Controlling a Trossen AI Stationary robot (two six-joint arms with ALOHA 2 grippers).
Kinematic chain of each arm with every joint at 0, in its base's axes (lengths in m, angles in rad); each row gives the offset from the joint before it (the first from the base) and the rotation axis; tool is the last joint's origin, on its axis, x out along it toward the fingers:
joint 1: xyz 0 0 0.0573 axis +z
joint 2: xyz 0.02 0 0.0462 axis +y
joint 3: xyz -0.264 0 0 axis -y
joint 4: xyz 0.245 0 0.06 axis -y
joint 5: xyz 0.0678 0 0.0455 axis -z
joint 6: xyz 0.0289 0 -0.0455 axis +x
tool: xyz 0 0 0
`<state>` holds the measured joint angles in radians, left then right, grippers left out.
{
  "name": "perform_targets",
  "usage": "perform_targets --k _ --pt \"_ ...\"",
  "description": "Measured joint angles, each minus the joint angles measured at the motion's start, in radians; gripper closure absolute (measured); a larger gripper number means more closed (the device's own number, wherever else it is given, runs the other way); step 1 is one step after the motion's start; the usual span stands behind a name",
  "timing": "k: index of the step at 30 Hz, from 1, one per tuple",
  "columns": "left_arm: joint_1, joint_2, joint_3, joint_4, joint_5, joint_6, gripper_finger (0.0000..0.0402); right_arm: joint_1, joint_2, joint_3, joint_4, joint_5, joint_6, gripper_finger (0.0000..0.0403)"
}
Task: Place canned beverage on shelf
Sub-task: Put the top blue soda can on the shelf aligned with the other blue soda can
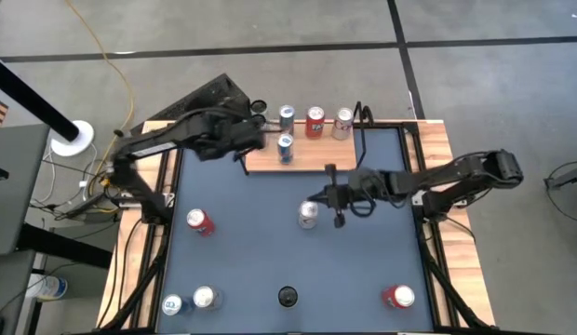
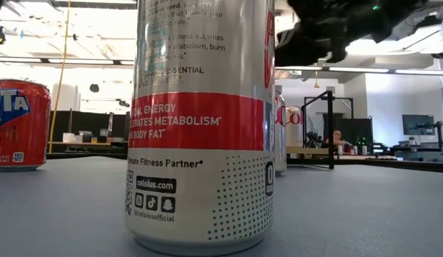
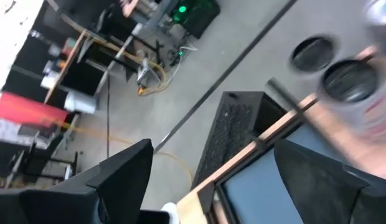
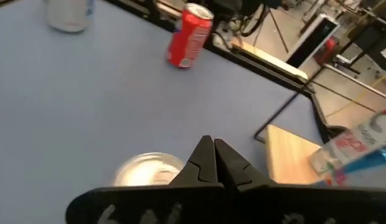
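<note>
Up close, a Celsius can [image 2: 200, 121] reads "celsius.com"; left tool [image 1: 254, 133] released, right tool [image 1: 328, 197] clenched empty.

L arm reaches in from the table's left edge toward the far side, elbow bent; left gripper [image 1: 252, 138] at the far-left part, fingers [image 3: 118, 177] spread wide, nothing between them. R arm stretches in from the right edge, wrist near centre; right gripper [image 1: 316, 198] closed tight, empty.
</note>
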<state>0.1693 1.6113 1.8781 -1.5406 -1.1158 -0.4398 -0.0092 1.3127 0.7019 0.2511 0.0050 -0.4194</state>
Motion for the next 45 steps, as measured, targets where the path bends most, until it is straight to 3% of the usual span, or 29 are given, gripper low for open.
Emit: perform_targets --k 4,6,13,20,23,26,35,45 --pt "-0.001 -0.234 -0.344 0.172 0.004 -0.016 0.0079 -0.079 0.034 0.02 0.034 -0.085 0.008 0.0403" --pt "0.001 -0.361 -0.514 0.344 0.067 0.059 0.0079 -0.108 0.06 0.032 0.025 -0.128 0.02 0.0403" --pt "0.032 -0.732 -1.013 1.079 0.561 0.473 0.0079 -0.144 0.166 0.12 -0.023 -0.146 0.037 0.0403" --pt "0.053 -0.918 -1.338 1.605 0.951 0.634 0.0079 -0.134 0.189 0.14 -0.047 -0.147 0.056 0.0403" --pt "0.054 -0.951 -1.413 1.708 1.055 0.67 0.0079 -0.135 0.188 0.139 -0.045 -0.149 0.075 0.0403" --pt "0.054 -0.969 -1.459 1.736 1.093 0.676 0.0079 -0.144 0.188 0.139 -0.03 -0.166 0.116 0.0403" --pt "0.054 -0.987 -1.525 1.725 1.026 0.698 0.0079 -0.148 0.277 0.144 0.174 -0.167 0.178 0.0403" --pt "0.054 -0.986 -1.526 1.72 1.03 0.717 0.0079 -0.257 0.364 0.223 0.175 -0.157 0.175 0.0403"
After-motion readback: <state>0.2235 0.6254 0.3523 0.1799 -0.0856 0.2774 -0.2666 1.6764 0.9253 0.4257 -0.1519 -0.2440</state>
